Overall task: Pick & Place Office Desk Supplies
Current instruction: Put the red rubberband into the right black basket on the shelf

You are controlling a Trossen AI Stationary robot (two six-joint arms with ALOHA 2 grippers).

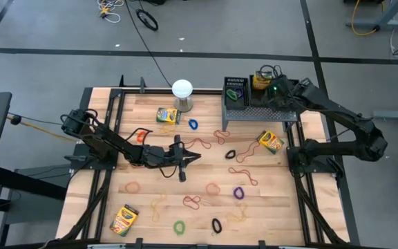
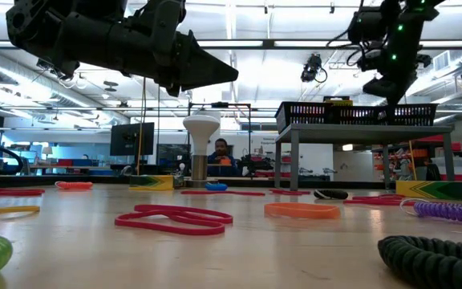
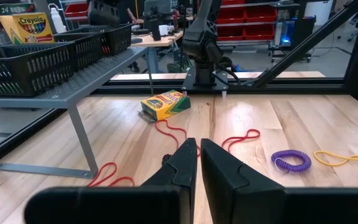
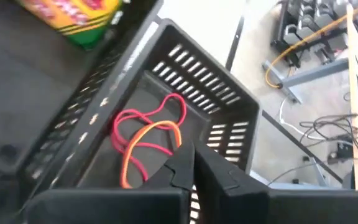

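Three black mesh bins stand on the grey riser [image 1: 258, 112] at the table's far right. My right gripper [image 4: 194, 165] hangs shut and empty above one bin [image 4: 229, 99], in which red and orange rubber bands [image 4: 148, 134] lie on the bottom. A crayon box [image 4: 79, 15] sits in the bin beside it. My left gripper [image 3: 199, 149] is shut and empty, held level over the table's middle [image 1: 197, 158]. More crayon boxes [image 1: 168, 115] [image 1: 271, 142] [image 1: 124, 218] and several loose rubber bands, such as a purple coil [image 3: 290, 160], lie flat on the wood.
A white globe [image 1: 182, 90] on a short stand is at the far middle, left of the riser. Black frame rails run along the table's left and right sides. Rubber bands are scattered over the near half [image 1: 192, 202].
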